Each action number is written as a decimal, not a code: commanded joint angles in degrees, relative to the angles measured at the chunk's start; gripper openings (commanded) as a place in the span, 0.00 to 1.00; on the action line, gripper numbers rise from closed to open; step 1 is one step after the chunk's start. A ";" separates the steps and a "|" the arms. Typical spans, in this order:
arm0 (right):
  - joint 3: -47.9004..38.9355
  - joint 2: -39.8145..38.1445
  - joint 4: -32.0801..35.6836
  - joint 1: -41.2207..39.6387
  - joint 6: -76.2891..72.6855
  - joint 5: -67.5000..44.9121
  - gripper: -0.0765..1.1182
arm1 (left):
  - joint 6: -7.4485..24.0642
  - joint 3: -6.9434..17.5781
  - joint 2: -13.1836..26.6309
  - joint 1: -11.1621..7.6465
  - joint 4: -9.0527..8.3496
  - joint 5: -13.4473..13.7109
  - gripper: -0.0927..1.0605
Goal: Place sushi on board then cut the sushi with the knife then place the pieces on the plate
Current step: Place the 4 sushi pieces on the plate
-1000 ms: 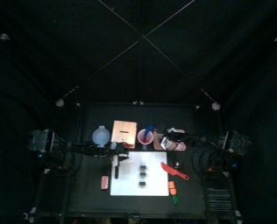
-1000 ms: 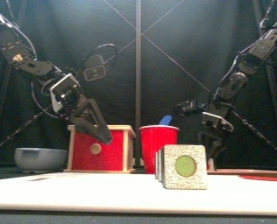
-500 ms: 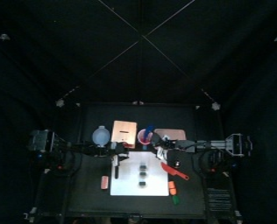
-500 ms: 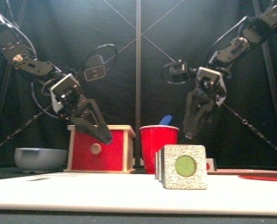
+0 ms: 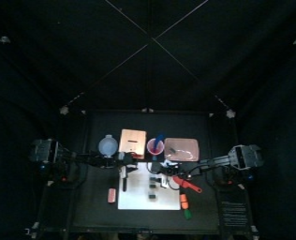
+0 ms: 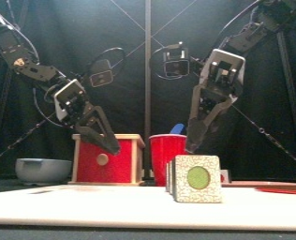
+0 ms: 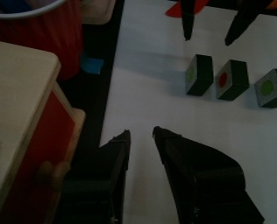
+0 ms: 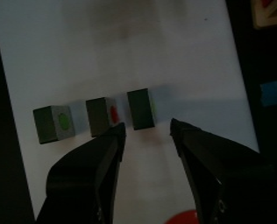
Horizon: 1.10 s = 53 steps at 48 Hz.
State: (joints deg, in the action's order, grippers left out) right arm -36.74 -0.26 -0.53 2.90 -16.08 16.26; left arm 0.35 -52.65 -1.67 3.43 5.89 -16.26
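Having swung in from the table's back right, the right gripper (image 8: 147,129) now hangs over the board (image 8: 106,52), jaws spread, holding nothing. 3 sushi pieces (image 8: 101,115) stand in a row along the board's middle, front to back. The back piece (image 8: 140,106) lies just ahead of those jaws, so the right arm is nearer. By the board's back-left corner the left gripper (image 7: 138,133) hovers, slightly parted, empty. No writing is readable.

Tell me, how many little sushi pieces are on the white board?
3, in a spaced row on the white board: a green-centred piece, a red-centred piece, a side-on piece. None seems hidden.
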 commanded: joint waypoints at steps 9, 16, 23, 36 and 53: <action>3.43 2.46 0.18 0.09 0.26 -0.44 0.75 | -0.09 0.44 -0.35 0.09 0.00 -0.26 0.69; 4.31 4.13 0.79 0.09 0.26 -0.44 0.75 | 0.00 0.70 -0.35 0.09 0.00 -0.18 0.69; 5.01 5.63 2.20 0.18 0.53 -0.44 0.74 | 0.09 0.62 -0.35 0.26 0.00 -0.26 0.69; 5.63 7.47 3.43 0.09 0.18 -0.44 0.61 | -0.09 0.53 -0.35 0.09 0.00 -0.26 0.69; -0.09 -4.13 2.64 -3.43 -0.09 3.16 0.57 | 0.09 0.79 -0.44 0.26 0.00 -0.26 0.69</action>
State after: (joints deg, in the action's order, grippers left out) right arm -35.77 1.85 2.29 1.67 -16.08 18.63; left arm 0.35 -52.73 -1.67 3.52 5.89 -16.26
